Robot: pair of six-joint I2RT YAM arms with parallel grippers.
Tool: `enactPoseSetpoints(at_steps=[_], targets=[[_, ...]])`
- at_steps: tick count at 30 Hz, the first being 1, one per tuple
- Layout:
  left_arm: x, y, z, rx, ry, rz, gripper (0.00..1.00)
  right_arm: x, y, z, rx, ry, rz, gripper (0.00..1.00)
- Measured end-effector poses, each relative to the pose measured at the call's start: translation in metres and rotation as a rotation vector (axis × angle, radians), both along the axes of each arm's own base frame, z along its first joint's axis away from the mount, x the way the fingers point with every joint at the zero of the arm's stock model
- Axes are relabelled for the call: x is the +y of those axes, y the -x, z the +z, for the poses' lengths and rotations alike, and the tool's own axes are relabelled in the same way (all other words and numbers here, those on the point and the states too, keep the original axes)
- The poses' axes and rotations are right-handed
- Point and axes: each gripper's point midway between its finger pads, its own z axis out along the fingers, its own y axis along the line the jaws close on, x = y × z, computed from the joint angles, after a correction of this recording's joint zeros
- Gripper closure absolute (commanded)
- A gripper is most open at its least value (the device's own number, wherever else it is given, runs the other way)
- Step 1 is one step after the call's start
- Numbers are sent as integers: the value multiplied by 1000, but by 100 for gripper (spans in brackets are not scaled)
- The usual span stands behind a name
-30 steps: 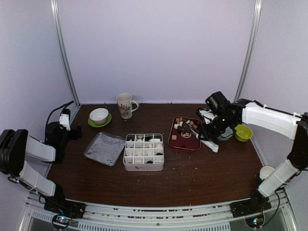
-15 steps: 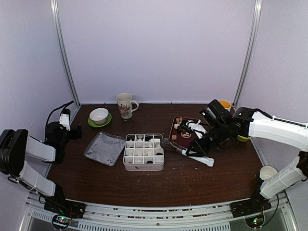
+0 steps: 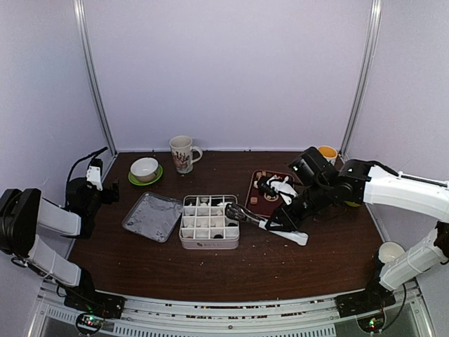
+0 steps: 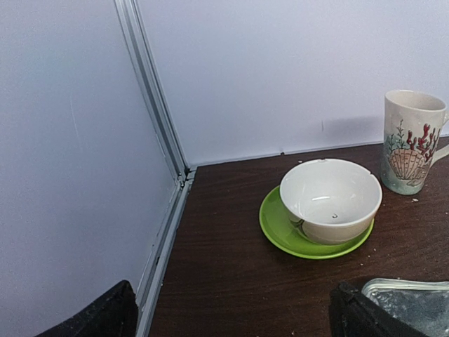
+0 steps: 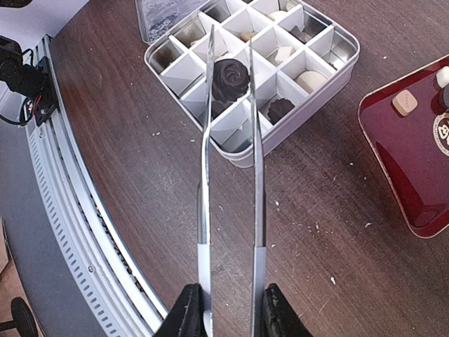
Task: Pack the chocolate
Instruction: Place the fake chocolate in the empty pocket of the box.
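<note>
My right gripper [image 5: 228, 312] is shut on white-handled metal tongs [image 5: 231, 175]. The tong tips pinch a dark brown rose-shaped chocolate [image 5: 231, 78] above the right part of the white divided box [image 5: 337, 77]. In the top view the tongs [image 3: 270, 226] reach from my right gripper [image 3: 289, 232] to the box [image 3: 209, 242]. Several cells hold dark and cream chocolates [image 5: 280, 109]. More chocolates [image 3: 262, 181] lie on the dark red tray [image 3: 280, 210]. My left gripper [image 4: 231, 330] is open and empty at the far left, near a white bowl [image 4: 330, 199].
A grey box lid [image 3: 152, 216] lies left of the box. A white bowl on a green saucer [image 3: 145, 170] and a shell-print mug [image 3: 182, 154] stand at the back. A yellow cup [image 3: 327, 152] sits behind my right arm. A white cup [image 3: 389, 250] is at the right edge.
My right arm has swung left from the red tray, carrying the tongs and the dark chocolate over the box. The left arm has not moved.
</note>
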Motion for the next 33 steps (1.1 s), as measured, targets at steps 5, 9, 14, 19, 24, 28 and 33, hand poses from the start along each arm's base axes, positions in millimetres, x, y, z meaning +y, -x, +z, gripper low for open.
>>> enactPoseSetpoints(at_steps=[5,9,14,19,24,28,33], targets=[[0,0,0,0,0,0,2,0,2,-4,3,2,5,78],[0,0,0,0,0,0,2,2,6,-5,3,4,20,78],[0,0,0,0,0,0,2,2,10,-9,2,17,38,78],[0,0,0,0,0,0,2,2,13,-11,-4,33,59,78],[0,0,0,0,0,0,2,4,16,-21,11,59,76,79],[0,0,0,0,0,0,2,7,17,-25,17,72,88,78],[0,0,0,0,0,0,2,18,14,-19,1,61,106,79]])
